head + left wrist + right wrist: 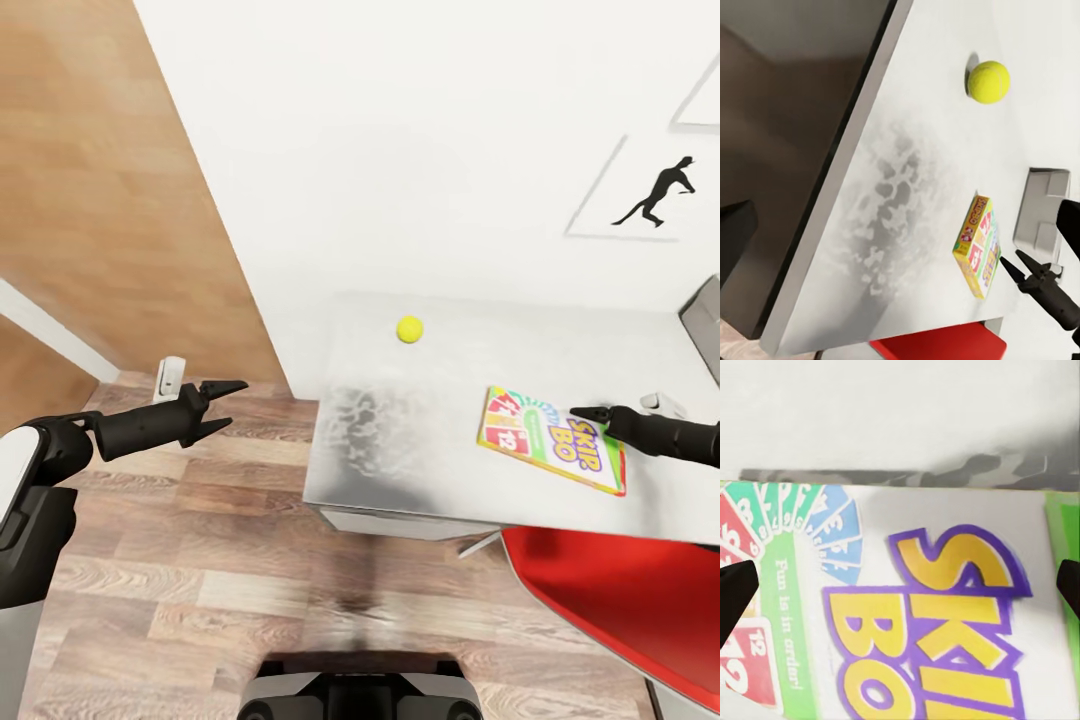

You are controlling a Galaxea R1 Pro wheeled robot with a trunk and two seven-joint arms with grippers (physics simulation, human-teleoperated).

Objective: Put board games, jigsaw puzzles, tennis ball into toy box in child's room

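The SKIP BO board game (553,440) is lying flat on the pale grey surface (420,400), toward its front edge, at about 4 o'clock from the tennis ball (409,329), which is sitting well apart from it nearer the white wall (400,130). In the head view the right gripper (590,413) is reaching in from 3 o'clock and hovering over the box's lettered face; whether it is touching the lid cannot be told. In the right wrist view the lettering of the box (937,622) is showing between two dark fingertips (735,592) standing far apart at either side, so the jaws are spread wide with nothing between them.

The left gripper (225,402) is hanging off the surface's end, over the wood-plank floor (200,560), at about 9 o'clock from the ball, its jaws parted and holding nothing.

In the left wrist view the ball (989,81) and the game box (980,244) are showing on the surface (915,150), with the toy box (1042,210) just beyond the game and the right gripper (1020,266) just beside the game's edge. A red chair (620,590) is sitting under the surface's front edge, at 5 o'clock. A black silhouette print (655,192) is hanging on the wall.
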